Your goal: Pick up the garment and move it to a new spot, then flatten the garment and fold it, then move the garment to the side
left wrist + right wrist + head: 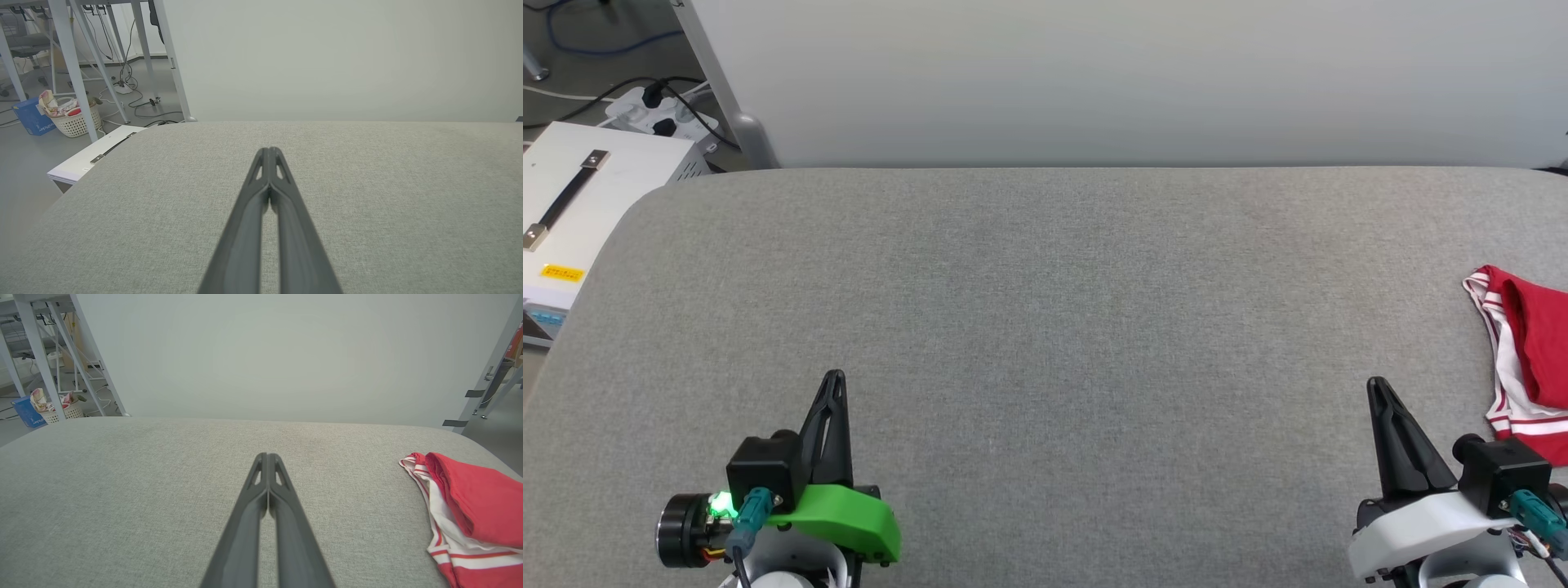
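While the left end effector (833, 377) and right end effector (1377, 384) sit closed, empty, the garment (1539, 351) lies folded at the tabletop's (1045, 310) right edge.

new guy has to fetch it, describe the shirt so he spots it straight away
Start from the big grey table and follow it to its right edge, just past the right gripper. The shirt lies folded there. It is bright red with white, red-striped trim, against plain grey all round.

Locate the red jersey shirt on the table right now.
The red jersey T-shirt with white striped trim lies on the grey fabric table at the head view's right edge, just right of the right gripper.
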### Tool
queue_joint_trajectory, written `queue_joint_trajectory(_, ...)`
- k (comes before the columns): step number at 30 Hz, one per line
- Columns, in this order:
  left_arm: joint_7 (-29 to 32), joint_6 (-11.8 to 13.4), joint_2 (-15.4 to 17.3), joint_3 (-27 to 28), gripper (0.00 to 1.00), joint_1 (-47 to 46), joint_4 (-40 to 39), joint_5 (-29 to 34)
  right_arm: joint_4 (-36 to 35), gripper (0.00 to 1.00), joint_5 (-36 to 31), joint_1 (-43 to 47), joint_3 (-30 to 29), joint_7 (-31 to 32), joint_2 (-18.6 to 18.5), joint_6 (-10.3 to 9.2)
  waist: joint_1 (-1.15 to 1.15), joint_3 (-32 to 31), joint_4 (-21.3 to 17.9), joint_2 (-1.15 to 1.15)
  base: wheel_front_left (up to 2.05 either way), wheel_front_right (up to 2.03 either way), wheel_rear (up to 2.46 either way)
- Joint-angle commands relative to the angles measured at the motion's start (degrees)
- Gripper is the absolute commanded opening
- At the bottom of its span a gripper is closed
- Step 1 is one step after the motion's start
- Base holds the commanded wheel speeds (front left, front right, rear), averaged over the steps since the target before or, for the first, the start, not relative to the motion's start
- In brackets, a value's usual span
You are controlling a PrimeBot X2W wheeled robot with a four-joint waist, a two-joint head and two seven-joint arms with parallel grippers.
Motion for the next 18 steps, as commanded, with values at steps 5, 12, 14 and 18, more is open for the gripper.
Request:
queue_joint_trajectory(5,0.9,0.4,-0.3,0.3,0.00,-0.1,-0.5,0.8,-0.2,0.00,-1.2,-1.1,0.2,1.0,0.2,-0.02,0.00,-0.2,-0.1,0.00,0.00,0.00,0.00)
queue_joint_trajectory(12,1.6,0.5,-0.3,0.4,0.00,-0.1,-0.7,1.1,-0.2,0.00,-1.8,-1.3,0.3,1.8,0.3,-0.02,0.00,-0.3,-0.1,0.00,0.00,0.00,0.00)
queue_joint_trajectory(14,1.9,0.5,-0.3,0.5,0.00,-0.1,-0.8,1.2,-0.2,0.00,-1.9,-1.4,0.3,2.0,0.3,-0.02,0.00,-0.4,-0.1,0.00,0.00,0.00,0.00)
queue_joint_trajectory(18,2.3,0.6,-0.4,0.5,0.00,-0.1,-0.9,1.4,-0.2,0.00,-2.3,-1.5,0.4,2.5,0.4,-0.02,0.00,-0.5,-0.2,0.00,0.00,0.00,0.00)
